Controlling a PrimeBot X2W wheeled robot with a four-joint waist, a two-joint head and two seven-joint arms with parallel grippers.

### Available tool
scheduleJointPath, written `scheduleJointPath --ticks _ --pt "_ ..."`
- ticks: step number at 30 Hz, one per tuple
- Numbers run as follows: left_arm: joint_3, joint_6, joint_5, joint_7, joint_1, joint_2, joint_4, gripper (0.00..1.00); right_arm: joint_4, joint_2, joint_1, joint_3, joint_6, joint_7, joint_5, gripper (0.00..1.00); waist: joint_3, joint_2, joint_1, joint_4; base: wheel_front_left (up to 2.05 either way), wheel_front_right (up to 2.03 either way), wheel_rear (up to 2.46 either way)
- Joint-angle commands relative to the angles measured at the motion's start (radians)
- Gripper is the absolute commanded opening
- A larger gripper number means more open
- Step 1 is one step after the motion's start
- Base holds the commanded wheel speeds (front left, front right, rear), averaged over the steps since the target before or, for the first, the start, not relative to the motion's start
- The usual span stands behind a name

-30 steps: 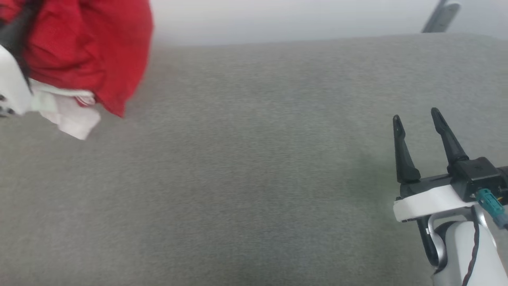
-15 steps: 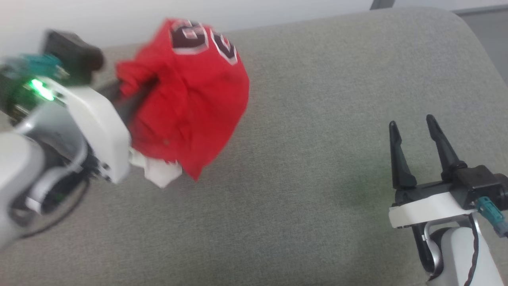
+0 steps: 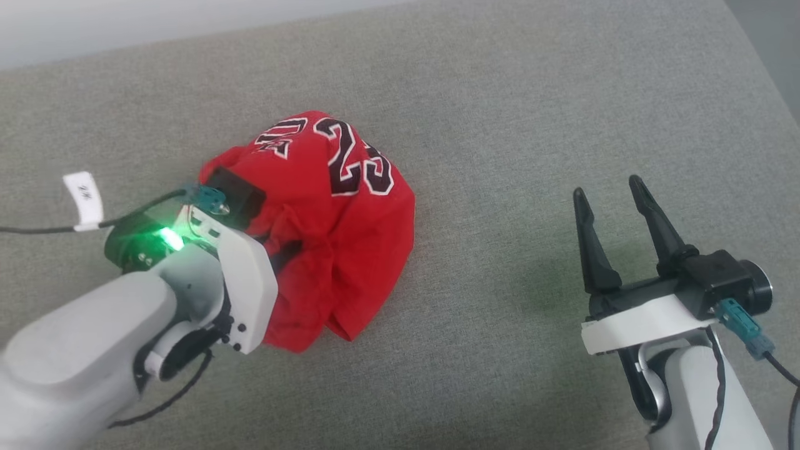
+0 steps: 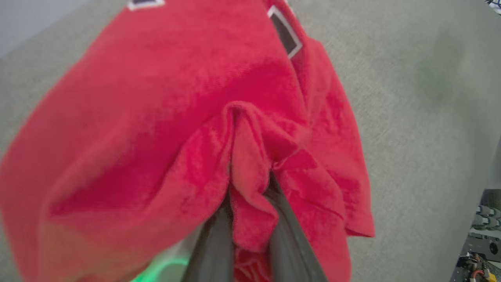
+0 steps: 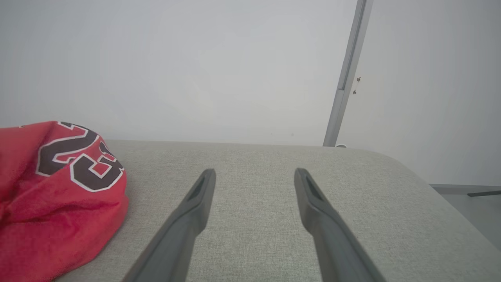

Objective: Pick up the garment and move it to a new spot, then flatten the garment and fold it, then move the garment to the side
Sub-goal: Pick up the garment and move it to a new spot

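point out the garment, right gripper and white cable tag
garment point(image 3: 362, 250), head view, red cloth below the numbers
right gripper point(image 3: 607, 185), head view, midway between its fingertips
white cable tag point(image 3: 83, 199), head view, its middle

A grey fabric surface point(image 3: 512, 106) with a rounded corner stands before a plain pale wall point(image 5: 176, 58) crossed by a metal strip point(image 5: 346, 74).
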Motion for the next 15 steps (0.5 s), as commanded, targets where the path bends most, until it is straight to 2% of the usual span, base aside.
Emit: scheduleJointPath --ticks 1,12,13,14,15 --pt "-0.006 -0.013 0.014 0.008 0.021 -0.020 0.037 0.00 -0.002 0.001 -0.016 0.007 -0.001 -0.007 0.012 1.00 0.009 0.0000 0.0000 -0.004 0.00 0.00 0.00" --pt "-0.029 -0.090 0.032 0.014 0.046 -0.125 0.234 0.00 0.002 0.001 -0.029 0.024 -0.001 -0.008 0.018 1.00 0.011 0.0000 0.0000 0.008 0.00 0.00 0.00" --pt "-0.028 -0.096 0.028 0.010 0.044 -0.131 0.239 0.37 0.006 0.001 -0.027 0.024 -0.001 -0.008 0.015 1.00 0.006 0.0000 0.0000 0.012 0.00 0.00 0.00" --pt "-0.024 -0.100 0.024 0.004 0.042 -0.136 0.244 0.79 0.009 0.001 -0.027 0.024 -0.001 -0.008 0.013 1.00 -0.001 0.0000 0.0000 0.015 0.00 0.00 0.00" --pt "-0.020 -0.103 0.020 0.000 0.042 -0.141 0.249 1.00 0.014 0.001 -0.026 0.025 -0.001 -0.008 0.011 1.00 -0.009 0.0000 0.0000 0.019 0.00 0.00 0.00"
